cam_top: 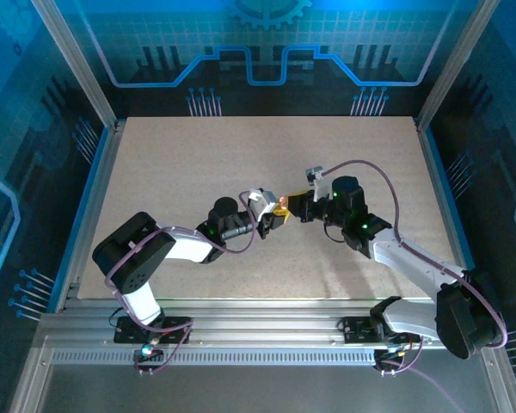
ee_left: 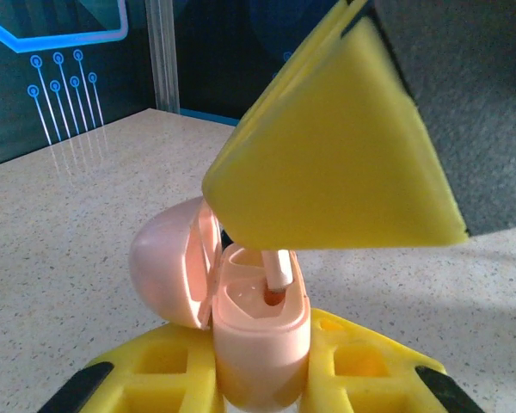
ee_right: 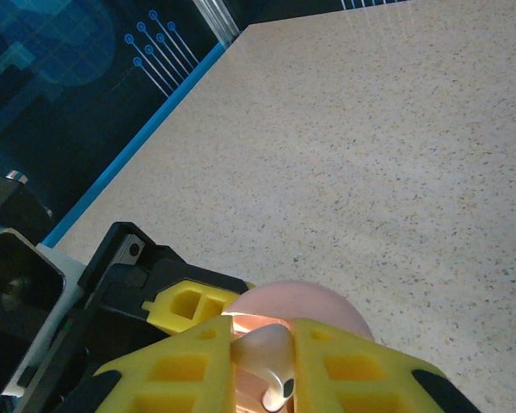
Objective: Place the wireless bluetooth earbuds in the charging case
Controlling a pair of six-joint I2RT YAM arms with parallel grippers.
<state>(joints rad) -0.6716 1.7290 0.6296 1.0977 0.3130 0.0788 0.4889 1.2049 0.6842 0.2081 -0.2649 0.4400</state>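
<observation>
Top external view, and the big speckled beige tabletop (cam_top: pixel 198 163) fills the middle of the frame, both arms reaching in from the bottom edge and meeting just right of centre. There the left gripper (cam_top: pixel 271 221) and right gripper (cam_top: pixel 295 207) sit nose to nose, a small orange-pink spot between them.

Over to the left wrist view: the left gripper's yellow fingers (ee_left: pixel 168 374) are clamped narrow on a glossy pink plastic charging case (ee_left: pixel 260 335), bottom centre, held upright. Its rounded lid (ee_left: pixel 165 267) is swung open to the left. Inside the case there's a moulded socket (ee_left: pixel 269 298), and a tiny pale whitish earbud (ee_left: pixel 278 269) has its stem poking down into it, tilted a touch.

Right wrist view, bottom centre: the right gripper's fingers (ee_right: pixel 353 370) are pinched close on that pale earbud, the pink lid just beyond them. Whether the earbud is fully seated, I can't tell.
</observation>
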